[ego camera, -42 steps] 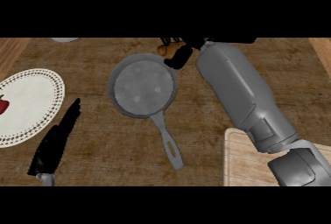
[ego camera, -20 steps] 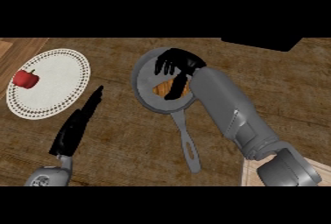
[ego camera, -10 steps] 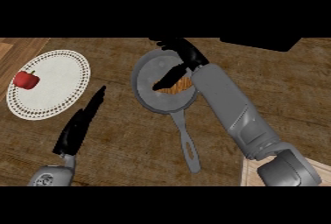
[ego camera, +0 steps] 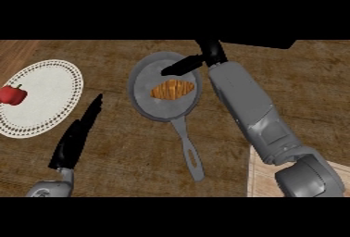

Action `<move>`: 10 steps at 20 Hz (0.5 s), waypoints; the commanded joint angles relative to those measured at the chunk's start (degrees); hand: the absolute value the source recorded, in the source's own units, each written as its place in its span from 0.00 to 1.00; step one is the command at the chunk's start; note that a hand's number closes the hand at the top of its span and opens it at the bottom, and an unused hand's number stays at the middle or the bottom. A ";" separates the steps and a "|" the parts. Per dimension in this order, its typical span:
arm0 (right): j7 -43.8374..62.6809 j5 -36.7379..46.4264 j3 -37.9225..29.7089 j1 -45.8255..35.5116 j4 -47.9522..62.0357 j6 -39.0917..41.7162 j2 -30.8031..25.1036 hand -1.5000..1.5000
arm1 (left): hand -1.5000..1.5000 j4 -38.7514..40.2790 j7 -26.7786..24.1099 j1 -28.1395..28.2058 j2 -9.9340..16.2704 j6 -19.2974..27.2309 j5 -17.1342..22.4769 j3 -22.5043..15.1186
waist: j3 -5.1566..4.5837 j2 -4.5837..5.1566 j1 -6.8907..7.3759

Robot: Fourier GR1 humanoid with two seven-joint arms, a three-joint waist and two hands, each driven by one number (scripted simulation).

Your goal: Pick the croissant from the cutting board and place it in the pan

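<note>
While the croissant [ego camera: 173, 89] lies flat on the floor of the pan [ego camera: 145, 95], slightly toward the pan's far-right part, it is touched by neither hand. The pan is taken as the landmark: it is a grey round pan resting on the wooden counter [ego camera: 137, 152], with its handle [ego camera: 190, 152] running from its near rim toward the lower edge of the view and ending well short of that edge. Above the pan's far-right rim the right hand [ego camera: 195, 62] is seen, its black fingers extended and released, one finger reaching over the rim above the croissant without meeting it; nothing is grasped by it. The grey right forearm [ego camera: 249, 106] is stretched along the pan's right side, just beside the rim, so little room is left there. To the right of the handle's end, a pale corner of the cutting board [ego camera: 256, 180] is shown at the lower edge, partly covered by the forearm. To the left of the pan a strip of bare counter is left open, and beyond it the left hand [ego camera: 77, 136] is held at rest with straight fingers pointing up, holding nothing. Further left of the pan, well apart from it, a white plate [ego camera: 48, 92] is cut by the view's left edge, and a red bell pepper is set on the plate's left part.
</note>
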 commanded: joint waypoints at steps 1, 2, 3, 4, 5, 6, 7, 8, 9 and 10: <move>-3.00 -1.70 -2.54 0.71 0.86 1.39 -3.95 0.00 | 0.50 -0.96 0.22 0.95 0.58 0.65 0.03 1.19 | 0.06 0.03 -1.89; -5.28 -1.35 -2.37 2.36 1.01 2.35 -5.45 0.00 | 0.50 -2.63 1.09 2.16 0.11 0.96 -0.41 0.37 | 0.11 -0.12 -2.05; -3.42 -1.24 -2.42 -0.46 1.22 3.36 -6.65 0.00 | 0.50 -2.60 0.47 2.43 0.64 -0.30 0.20 0.22 | 0.07 -0.03 -1.66; -6.38 -0.95 -2.23 2.42 1.79 3.24 -5.83 0.00 | 0.50 -1.47 -0.98 3.16 1.15 0.47 0.29 1.73 | 0.04 -0.18 -2.46; -7.70 -0.28 -1.69 2.22 1.48 5.72 -8.79 0.00 | 0.50 -2.01 0.27 1.95 -0.45 0.91 -0.55 -0.19 | 0.09 0.10 -2.55; -6.93 -0.63 -2.24 1.43 1.88 6.32 -10.11 0.00 | 0.50 -2.91 -0.34 3.85 -0.69 1.74 -0.89 -0.16 | 0.09 -0.01 -2.11; -9.58 -0.11 -1.85 3.60 2.14 7.08 -11.00 0.00 | 0.50 -1.35 -1.07 3.42 -0.59 1.54 -0.31 0.56 | 0.08 0.18 -2.57; -9.86 0.02 -1.90 3.63 2.26 8.65 -13.70 0.00 | 0.50 -2.28 -1.12 2.85 1.70 -0.73 1.85 2.57 | 0.10 0.29 -2.26; -10.34 -0.60 -2.72 3.55 2.53 7.03 -12.49 0.00 | 0.50 -2.97 -1.18 3.95 1.13 0.04 1.00 1.84 | 0.10 -0.03 -2.34; -11.07 -0.21 -2.41 4.01 2.71 9.69 -15.11 0.00 | 0.50 -2.13 -0.21 1.95 1.52 -0.58 1.86 2.74 | 0.13 0.30 -2.59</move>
